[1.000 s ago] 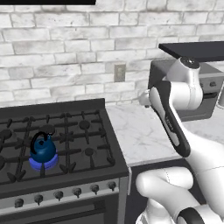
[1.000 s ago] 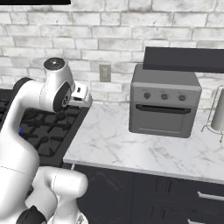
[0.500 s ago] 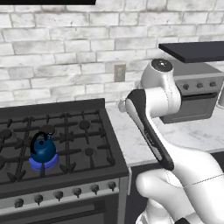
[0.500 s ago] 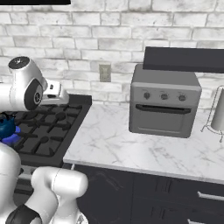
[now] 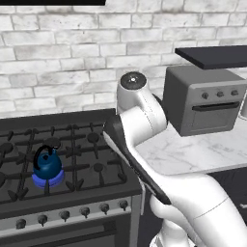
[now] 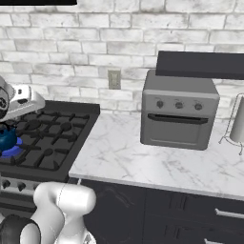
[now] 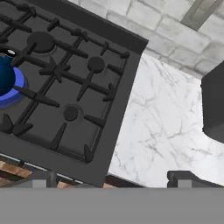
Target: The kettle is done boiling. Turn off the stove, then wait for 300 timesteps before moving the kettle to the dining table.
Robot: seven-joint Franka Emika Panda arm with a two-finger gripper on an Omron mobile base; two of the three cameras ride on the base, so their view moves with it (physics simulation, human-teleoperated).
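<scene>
Still spread wide and empty, the end effector (image 7: 111, 178) hangs over the stove's (image 7: 65, 87) right front corner. Bring it down to the front knobs (image 5: 65, 215); the kettle (image 7: 5, 74) sits farther left on its blue-lit burner (image 7: 15, 87).

stove (image 7: 65, 83): black grates | kettle (image 7: 5, 76): left edge, blue flame ring | marble counter (image 7: 166, 127): right
</scene>
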